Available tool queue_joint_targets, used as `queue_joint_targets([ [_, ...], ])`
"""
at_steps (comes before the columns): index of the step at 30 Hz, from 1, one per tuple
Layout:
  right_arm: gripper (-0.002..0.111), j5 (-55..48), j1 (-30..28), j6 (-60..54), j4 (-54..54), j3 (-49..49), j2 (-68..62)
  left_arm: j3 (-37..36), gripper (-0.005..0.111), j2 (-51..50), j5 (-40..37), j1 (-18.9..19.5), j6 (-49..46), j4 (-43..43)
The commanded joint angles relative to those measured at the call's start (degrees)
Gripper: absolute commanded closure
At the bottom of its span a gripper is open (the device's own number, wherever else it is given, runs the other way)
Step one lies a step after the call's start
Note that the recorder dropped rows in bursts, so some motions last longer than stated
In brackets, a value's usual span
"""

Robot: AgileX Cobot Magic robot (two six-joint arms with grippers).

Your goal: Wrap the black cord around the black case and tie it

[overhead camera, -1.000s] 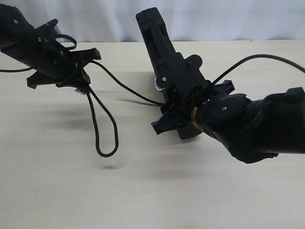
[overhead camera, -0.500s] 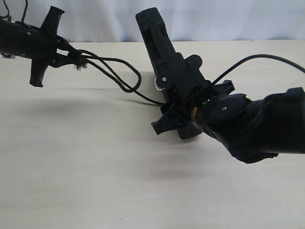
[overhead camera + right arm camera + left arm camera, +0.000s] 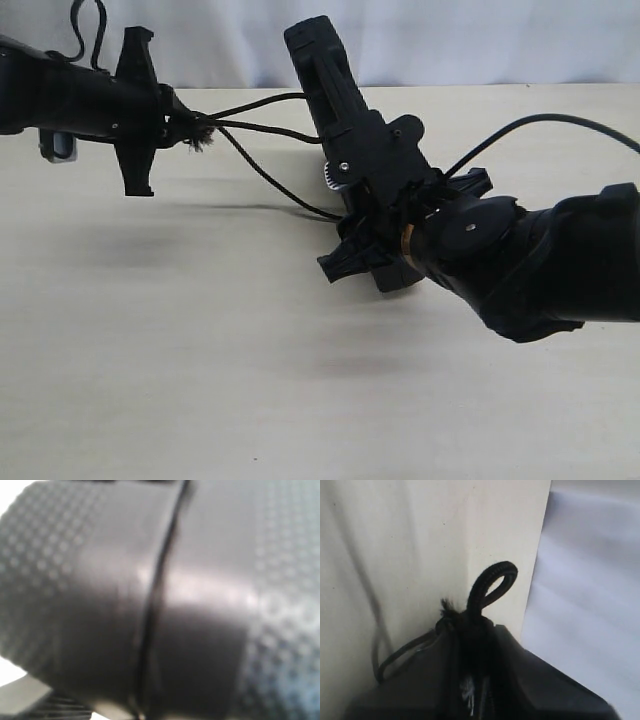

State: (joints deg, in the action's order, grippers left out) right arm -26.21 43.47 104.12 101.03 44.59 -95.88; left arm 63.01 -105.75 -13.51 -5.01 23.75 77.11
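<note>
Surface: wide pale cream matte table top (image 3: 200, 380), bare in the foreground, with faint specks and soft grey shadows cast under both arms. Behind its far edge a plain white cloth backdrop (image 3: 480, 40) is seen; nothing more of the room is shown.

The flat rectangular matte black plastic case (image 3: 325, 80) is held tilted right of centre in the exterior view, its upper end leaning toward the backdrop. It appears lifted off the table, with a dim shadow below it. The right gripper (image 3: 365, 150) is clamped on the lower part of the black case, one jaw on each flat side.

The long thin black braided cord (image 3: 265, 170) is stretched in the air between the two arms. Two strands run from the case's left edge to the left gripper (image 3: 172, 122), and a third sags lower and reaches the case near the right gripper. The fuzzy frayed tuft (image 3: 200, 140) sits just at the left gripper's tips, and the jaws are closed on the black cord there.

In the left wrist view a small loop of cord (image 3: 492, 582) sticks out past the closed left gripper (image 3: 472, 630), with the tuft (image 3: 447, 607) beside it. The table top (image 3: 420, 540) and backdrop (image 3: 590, 580) lie behind.

The right wrist view is blurred and filled by the dotted surface of the case (image 3: 75, 580). A thin dark line (image 3: 155, 595) crosses it; cord or seam cannot be told.
</note>
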Motion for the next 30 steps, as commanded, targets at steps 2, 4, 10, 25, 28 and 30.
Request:
queue_joint_targets([
  [2,0.104,3.41,-0.31,0.03,-1.09,-0.81,-0.18,0.06,0.107,0.20,2.84,-4.57,0.14,5.68],
  [4,0.104,3.88,-0.31,0.03,-1.09,-0.81,-0.18,0.06,0.107,0.20,3.20,-5.63,0.03,6.06],
  [10,0.104,8.45,-0.17,-4.56,-1.09,-0.81,-0.28,3.26,0.107,0.20,-4.70,-5.73,-10.61,6.31],
  [25,0.070,10.14,-0.17,-4.32,-1.09,-0.81,-0.38,9.32,0.107,-0.16,-15.96,-5.73,-46.62,5.94],
  [28,0.041,10.45,-0.17,-1.28,-1.09,-0.81,-0.27,9.32,0.107,-0.13,-15.48,-5.73,-46.62,5.31],
  [30,0.030,12.03,-0.17,-1.28,-1.09,-0.81,0.15,9.32,0.107,-0.13,-14.66,-5.73,-46.62,3.29],
])
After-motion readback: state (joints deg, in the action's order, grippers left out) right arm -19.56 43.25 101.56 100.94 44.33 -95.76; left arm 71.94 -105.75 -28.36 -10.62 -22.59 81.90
